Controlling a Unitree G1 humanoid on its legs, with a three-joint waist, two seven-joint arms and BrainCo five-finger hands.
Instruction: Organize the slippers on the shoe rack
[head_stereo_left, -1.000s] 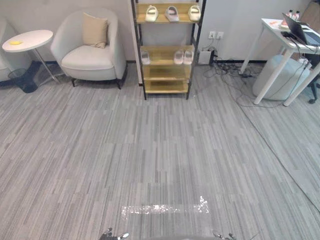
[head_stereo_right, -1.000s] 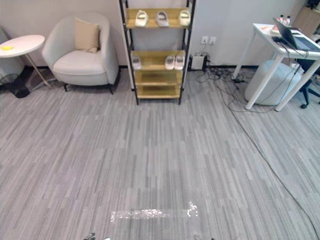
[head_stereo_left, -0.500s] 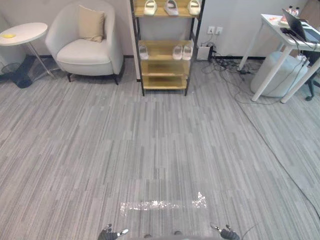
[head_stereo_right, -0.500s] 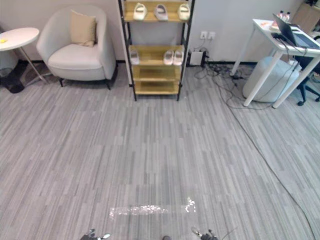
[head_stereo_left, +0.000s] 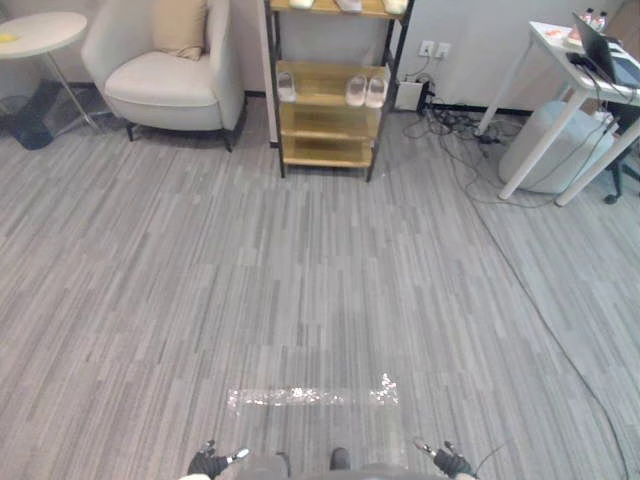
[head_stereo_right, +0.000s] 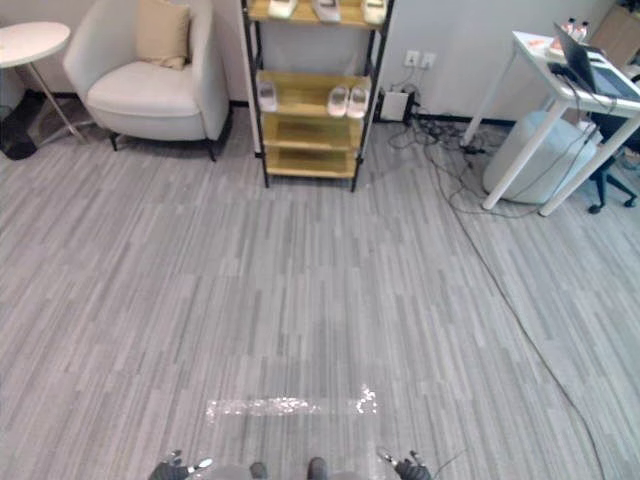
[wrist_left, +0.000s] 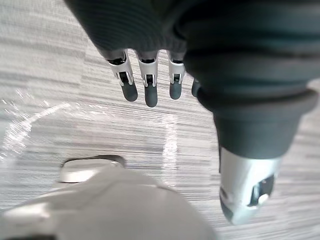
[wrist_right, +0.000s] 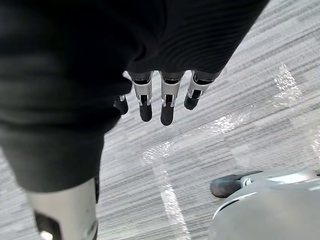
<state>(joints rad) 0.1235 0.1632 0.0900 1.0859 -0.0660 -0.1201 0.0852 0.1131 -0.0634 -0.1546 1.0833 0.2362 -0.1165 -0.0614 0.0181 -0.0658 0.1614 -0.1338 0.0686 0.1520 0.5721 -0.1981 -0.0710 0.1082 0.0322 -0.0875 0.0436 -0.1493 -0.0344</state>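
Note:
The wooden shoe rack (head_stereo_left: 329, 95) with a black frame stands far off against the back wall. On its middle shelf a single pale slipper (head_stereo_left: 287, 88) lies at the left and a pair of pale slippers (head_stereo_left: 365, 91) at the right. More slippers (head_stereo_right: 323, 9) rest on the top shelf. My left hand (head_stereo_left: 208, 463) and right hand (head_stereo_left: 452, 464) hang low at the near edge of the floor, far from the rack. In the wrist views the left hand's fingers (wrist_left: 145, 85) and the right hand's fingers (wrist_right: 165, 99) are straight and hold nothing.
A white armchair (head_stereo_left: 165, 75) with a beige cushion stands left of the rack, with a round side table (head_stereo_left: 38, 30) beyond it. At the right are a white desk (head_stereo_left: 575, 75), a pale pouf (head_stereo_left: 545, 145) and cables on the floor (head_stereo_left: 465, 135). A shiny tape mark (head_stereo_left: 310, 396) lies on the carpet near me.
The whole scene has slid upward in the eye views, so the camera has tilted down or moved. Both hands now show more at the bottom edge.

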